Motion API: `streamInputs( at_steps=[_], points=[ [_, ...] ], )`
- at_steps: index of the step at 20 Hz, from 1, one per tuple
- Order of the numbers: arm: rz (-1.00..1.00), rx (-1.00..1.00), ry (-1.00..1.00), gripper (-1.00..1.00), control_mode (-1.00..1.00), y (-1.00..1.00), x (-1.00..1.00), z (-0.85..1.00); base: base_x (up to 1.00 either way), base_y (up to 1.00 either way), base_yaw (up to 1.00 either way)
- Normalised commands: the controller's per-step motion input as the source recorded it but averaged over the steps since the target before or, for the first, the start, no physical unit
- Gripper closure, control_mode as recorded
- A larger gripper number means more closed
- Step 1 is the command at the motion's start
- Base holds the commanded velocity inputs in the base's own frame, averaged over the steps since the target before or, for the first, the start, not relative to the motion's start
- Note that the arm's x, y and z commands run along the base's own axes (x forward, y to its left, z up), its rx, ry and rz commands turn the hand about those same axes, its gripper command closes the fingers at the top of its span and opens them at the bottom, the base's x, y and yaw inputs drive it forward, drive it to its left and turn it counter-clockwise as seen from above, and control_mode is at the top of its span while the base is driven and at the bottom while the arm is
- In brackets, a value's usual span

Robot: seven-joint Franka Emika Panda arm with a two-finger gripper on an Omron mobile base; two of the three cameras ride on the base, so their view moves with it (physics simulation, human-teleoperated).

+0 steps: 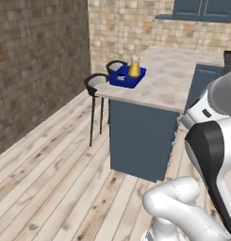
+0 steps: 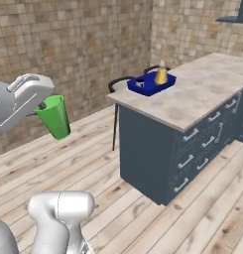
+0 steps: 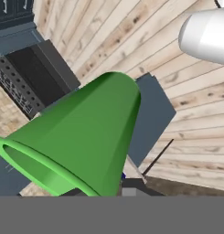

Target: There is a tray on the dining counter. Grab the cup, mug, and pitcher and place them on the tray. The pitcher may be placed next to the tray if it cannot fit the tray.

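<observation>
My gripper (image 2: 43, 105) is shut on the rim of the bright green cup (image 2: 54, 117), which hangs in the air over the wooden floor, well left of the dining counter (image 2: 202, 92). In the hand view the cup (image 3: 81, 141) lies close up, with its rim toward the lower left. The deep-blue tray (image 1: 127, 76) (image 2: 153, 84) rests at the counter's far left corner. The glass pitcher (image 1: 134, 68) (image 2: 161, 75) with its orange-yellow lower part stands upright on the tray. A small dark mug (image 2: 139, 84) with a pale rim sits in the tray beside it.
Two black bar stools (image 1: 96, 84) (image 1: 115, 66) stand against the counter's far side by the tray. The counter's dark blue base carries drawers with handles (image 2: 191, 149). A brown tiled wall (image 2: 78, 44) runs behind. Wooden floor lies between me and the counter.
</observation>
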Motion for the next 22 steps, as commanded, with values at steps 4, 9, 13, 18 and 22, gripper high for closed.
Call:
streamInputs(
  at_steps=[4, 9, 13, 18, 22],
  points=[
    [0.0, 0.0, 0.0, 1.0, 1.0, 0.0, 0.0, 0.0, 0.61, 0.91, -0.46],
    [0.0, 0.0, 0.0, 1.0, 1.0, 0.0, 0.0, 0.0, 0.61, 0.94, -0.45],
    [0.0, 0.0, 0.0, 1.0, 1.0, 0.0, 0.0, 0.0, 0.59, 0.74, -0.42],
    [0.0, 0.0, 0.0, 1.0, 1.0, 0.0, 0.0, 0.0, 0.67, 0.63, -0.41],
    [0.0, 0.0, 0.0, 1.0, 1.0, 0.0, 0.0, 0.0, 0.68, 0.49, -0.39]
  ],
)
